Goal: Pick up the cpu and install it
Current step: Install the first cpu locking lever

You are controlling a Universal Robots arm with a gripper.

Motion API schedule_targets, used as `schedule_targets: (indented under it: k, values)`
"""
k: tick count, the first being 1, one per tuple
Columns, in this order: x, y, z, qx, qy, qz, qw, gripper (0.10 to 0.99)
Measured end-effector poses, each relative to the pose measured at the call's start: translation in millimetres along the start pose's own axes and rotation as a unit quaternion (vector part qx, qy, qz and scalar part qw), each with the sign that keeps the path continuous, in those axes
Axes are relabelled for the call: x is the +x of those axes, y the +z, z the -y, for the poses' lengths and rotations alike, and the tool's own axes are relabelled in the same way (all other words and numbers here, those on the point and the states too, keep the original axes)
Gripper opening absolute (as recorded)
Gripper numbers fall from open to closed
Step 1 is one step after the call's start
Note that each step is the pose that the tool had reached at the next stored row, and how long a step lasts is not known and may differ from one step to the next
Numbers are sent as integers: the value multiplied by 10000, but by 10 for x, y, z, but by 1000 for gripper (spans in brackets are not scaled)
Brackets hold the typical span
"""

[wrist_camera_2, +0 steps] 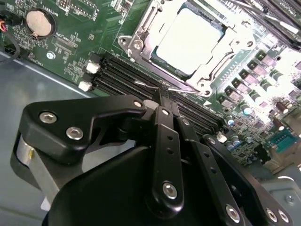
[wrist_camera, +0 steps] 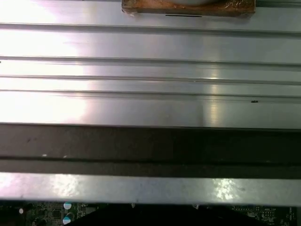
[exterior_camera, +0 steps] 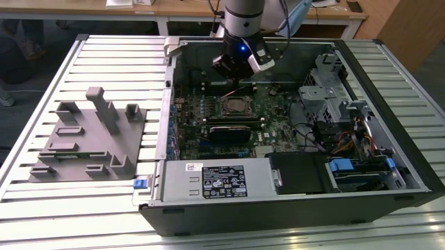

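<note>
The cpu [wrist_camera_2: 188, 40] lies flat in the black-framed motherboard socket [wrist_camera_2: 136, 44], silvery-white top up, with the metal frame around it. In the exterior view the cpu [exterior_camera: 237, 107] sits mid-board inside the open computer case. My gripper [wrist_camera_2: 165, 92] hovers just beside the socket, apart from the cpu. Its two thin black fingers [wrist_camera_2: 163, 101] are pressed together, shut on nothing, with the tips close to the socket's thin wire lever [wrist_camera_2: 148, 84]. In the exterior view the gripper [exterior_camera: 233, 83] hangs over the far part of the board, just behind the socket.
A grey tray [exterior_camera: 90, 140] with upright fixtures lies on the slatted table at the exterior view's left. Inside the case are the power supply [exterior_camera: 219, 179], a drive cage [exterior_camera: 326, 99] and cables. Black memory slots [wrist_camera_2: 122, 75] run beside the socket. The case wall [wrist_camera: 150, 146] is close by.
</note>
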State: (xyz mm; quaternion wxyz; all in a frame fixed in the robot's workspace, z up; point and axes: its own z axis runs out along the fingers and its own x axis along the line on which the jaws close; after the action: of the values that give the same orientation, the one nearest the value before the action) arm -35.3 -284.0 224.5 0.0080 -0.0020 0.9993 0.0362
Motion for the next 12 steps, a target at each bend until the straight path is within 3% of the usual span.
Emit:
schedule_targets:
  k: [12]
  values:
    - [-115, 58, 3, 0, 1, -5, 10000, 106]
